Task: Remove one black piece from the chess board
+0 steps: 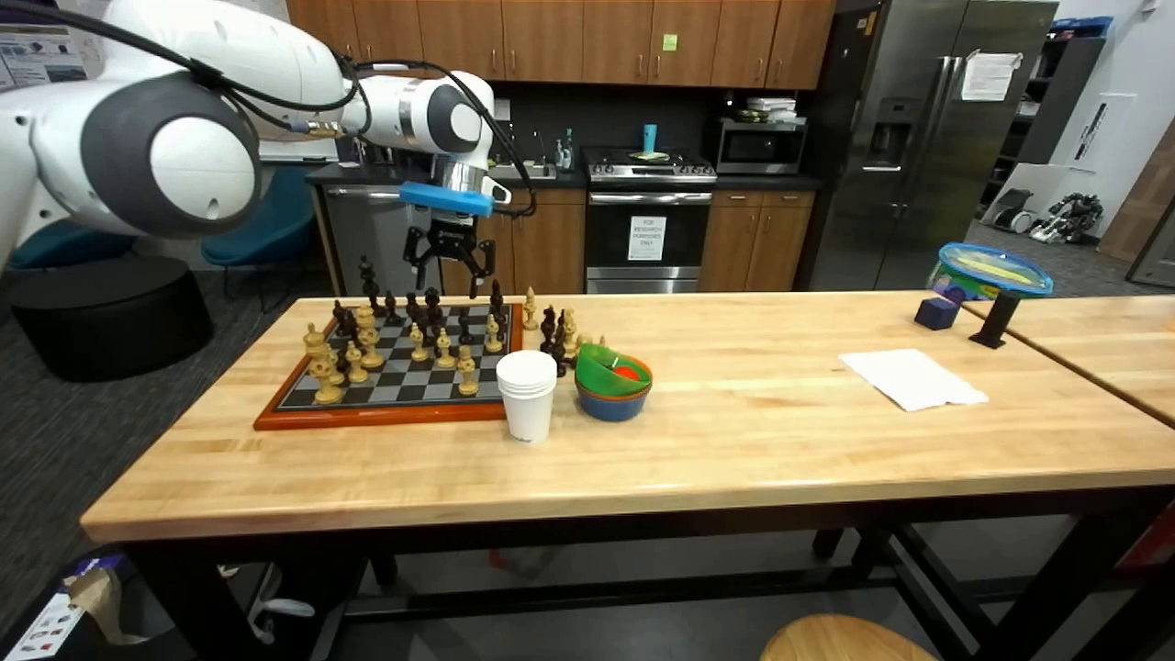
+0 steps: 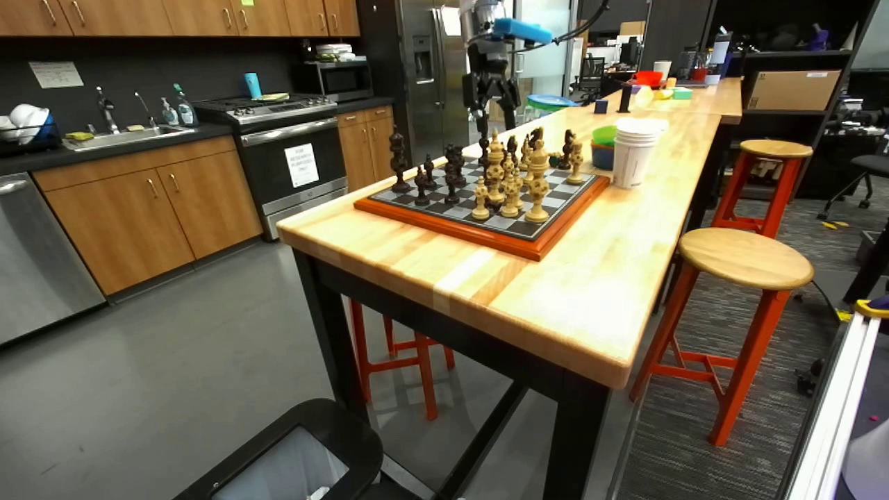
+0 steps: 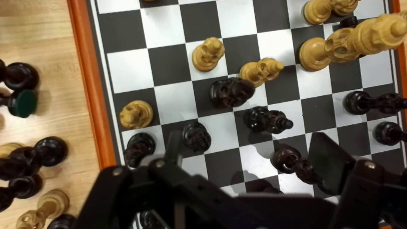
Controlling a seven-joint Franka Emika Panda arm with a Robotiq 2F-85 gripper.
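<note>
Standing on the chess board (image 3: 92, 95), a black piece (image 3: 270, 121) below 2 spread fingers (image 3: 330, 165).

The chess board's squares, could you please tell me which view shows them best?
The wrist view: it looks down on the chess board, though the gripper blocks part. Both exterior views show it at a low slant, with chess pieces hiding many squares.

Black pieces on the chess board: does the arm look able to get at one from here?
Probably yes: the open end effector hangs above the chess board, with nothing visible over this black piece, though neighbouring pieces stand close.
</note>
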